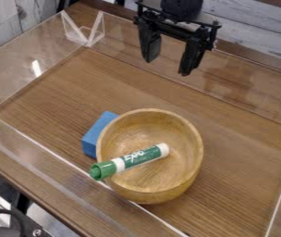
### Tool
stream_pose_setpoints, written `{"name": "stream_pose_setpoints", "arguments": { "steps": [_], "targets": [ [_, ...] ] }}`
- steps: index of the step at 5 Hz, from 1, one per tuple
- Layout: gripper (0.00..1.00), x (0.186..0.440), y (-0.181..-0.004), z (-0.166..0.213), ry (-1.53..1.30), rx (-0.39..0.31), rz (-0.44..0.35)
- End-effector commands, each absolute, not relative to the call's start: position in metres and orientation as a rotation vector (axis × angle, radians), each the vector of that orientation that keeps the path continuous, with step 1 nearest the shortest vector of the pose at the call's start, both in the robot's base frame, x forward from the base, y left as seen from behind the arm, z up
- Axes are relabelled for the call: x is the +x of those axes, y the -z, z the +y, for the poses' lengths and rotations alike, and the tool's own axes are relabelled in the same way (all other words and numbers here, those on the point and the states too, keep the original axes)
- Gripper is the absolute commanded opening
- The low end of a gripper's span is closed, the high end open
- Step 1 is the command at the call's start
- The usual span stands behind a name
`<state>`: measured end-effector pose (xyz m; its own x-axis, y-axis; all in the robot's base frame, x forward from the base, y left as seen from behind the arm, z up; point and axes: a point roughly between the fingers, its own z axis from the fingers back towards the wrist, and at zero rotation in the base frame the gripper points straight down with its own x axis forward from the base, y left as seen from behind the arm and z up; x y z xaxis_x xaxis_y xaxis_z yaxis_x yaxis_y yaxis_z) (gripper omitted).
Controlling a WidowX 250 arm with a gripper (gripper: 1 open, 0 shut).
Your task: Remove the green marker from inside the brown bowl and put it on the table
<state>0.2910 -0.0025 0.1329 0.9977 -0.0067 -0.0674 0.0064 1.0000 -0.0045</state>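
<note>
The green marker [130, 161] lies slanted inside the brown bowl [189, 132], its green cap toward the lower left rim and its white barrel pointing up and right. The bowl sits on the table [106, 83] near the front. My gripper [169, 55] hangs well above and behind the bowl, pointing down, with its two dark fingers spread apart and nothing between them.
A blue block [99, 132] rests against the bowl's left side. Clear acrylic walls [38, 60] edge the tabletop on all sides, with a folded clear piece [84, 32] at the back left.
</note>
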Motion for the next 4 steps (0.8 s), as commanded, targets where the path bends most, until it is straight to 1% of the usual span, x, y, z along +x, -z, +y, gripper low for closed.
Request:
{"name": "stream_pose_setpoints", "arguments": {
  "steps": [1,3,4],
  "targets": [
    [1.00,0.279,-0.126,-0.005,0.056,-0.004,0.078],
    [1.00,0.234,-0.119,-0.009,0.316,0.007,0.021],
    [1.00,0.219,-0.111,-0.009,0.355,0.021,-0.006]
  ]
}}
